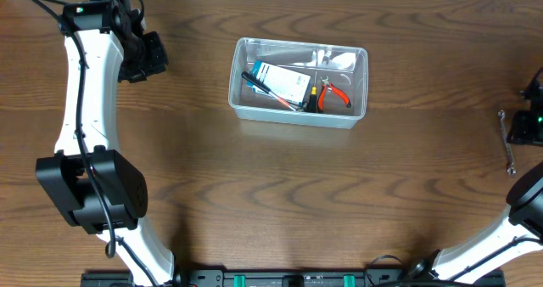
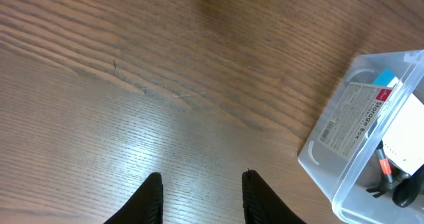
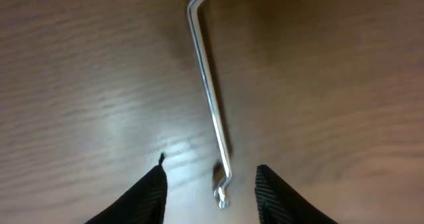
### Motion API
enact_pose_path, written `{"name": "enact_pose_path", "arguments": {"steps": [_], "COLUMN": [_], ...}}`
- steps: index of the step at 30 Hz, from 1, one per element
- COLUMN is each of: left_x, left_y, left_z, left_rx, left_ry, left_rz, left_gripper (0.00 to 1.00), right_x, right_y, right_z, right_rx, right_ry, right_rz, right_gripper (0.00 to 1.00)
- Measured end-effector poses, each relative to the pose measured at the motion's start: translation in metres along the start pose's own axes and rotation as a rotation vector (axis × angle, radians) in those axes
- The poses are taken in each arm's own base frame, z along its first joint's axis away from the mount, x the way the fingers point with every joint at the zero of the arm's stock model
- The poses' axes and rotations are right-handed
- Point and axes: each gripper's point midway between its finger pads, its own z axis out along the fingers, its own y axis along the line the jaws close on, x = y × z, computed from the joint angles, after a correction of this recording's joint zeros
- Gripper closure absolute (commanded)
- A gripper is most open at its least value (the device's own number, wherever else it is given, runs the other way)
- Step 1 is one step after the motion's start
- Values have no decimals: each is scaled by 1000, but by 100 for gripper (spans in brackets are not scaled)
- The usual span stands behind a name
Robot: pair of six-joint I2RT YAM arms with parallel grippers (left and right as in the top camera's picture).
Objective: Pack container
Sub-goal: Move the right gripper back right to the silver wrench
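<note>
The container [image 1: 297, 115] sits on the table [image 1: 254, 185] toward 12 o'clock, with orange-handled pliers [image 1: 335, 93] and a small box [image 1: 284, 81] inside. The left arm reaches up the 9 o'clock side. Its left gripper [image 2: 199, 201] points down at the wood, jaws moderately apart with nothing between. At 3 o'clock the right gripper [image 3: 211, 197] hangs low over a wrench [image 3: 209, 85], jaws parted either side of its near end, clear of it.
</note>
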Motion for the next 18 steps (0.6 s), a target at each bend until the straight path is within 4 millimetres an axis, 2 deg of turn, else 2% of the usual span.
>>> {"name": "enact_pose_path", "arguments": {"steps": [5,13,18], "left_x": [0,0,0], "left_y": [0,0,0], "left_z": [0,0,0], "left_rx": [0,0,0], "left_ry": [0,0,0], "left_rz": [0,0,0], "left_gripper": [71,71,71], "right_x": [-1,-5,4], "right_y": [0,-2,4], "right_z": [12,18,45], "right_rx": [9,17,-25], "right_ry": [-20,-31,28], "right_rz": [-63,-130,-143], "right_gripper": [60,67,69]}}
